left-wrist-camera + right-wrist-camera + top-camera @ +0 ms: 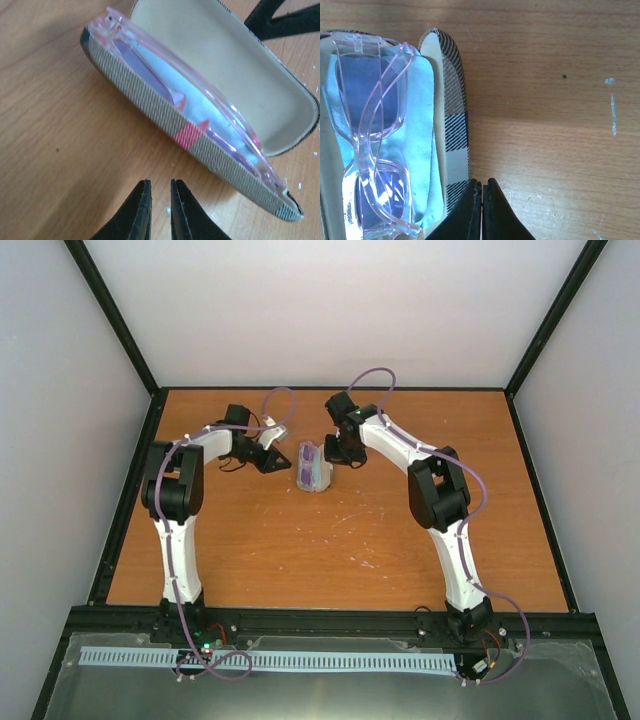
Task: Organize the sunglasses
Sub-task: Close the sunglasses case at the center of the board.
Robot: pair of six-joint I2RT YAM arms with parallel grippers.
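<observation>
The pink sunglasses (311, 462) lie folded inside the open striped case (320, 483), on a light blue cloth (422, 150). In the left wrist view the sunglasses (145, 65) stick up above the case's woven wall (150, 112), with the beige-lined lid (240, 75) standing open behind. My left gripper (160, 182) hovers over bare wood just short of that wall, its jaws a narrow gap apart and empty. My right gripper (482, 181) is shut on nothing, its tips beside the case rim (454, 125) on the other side of the sunglasses (367, 100).
The wooden table (330, 540) is boxed in by a black frame and grey walls. The right gripper's fingers (280, 22) show beyond the lid in the left wrist view. White scuffs mark the wood (612, 107).
</observation>
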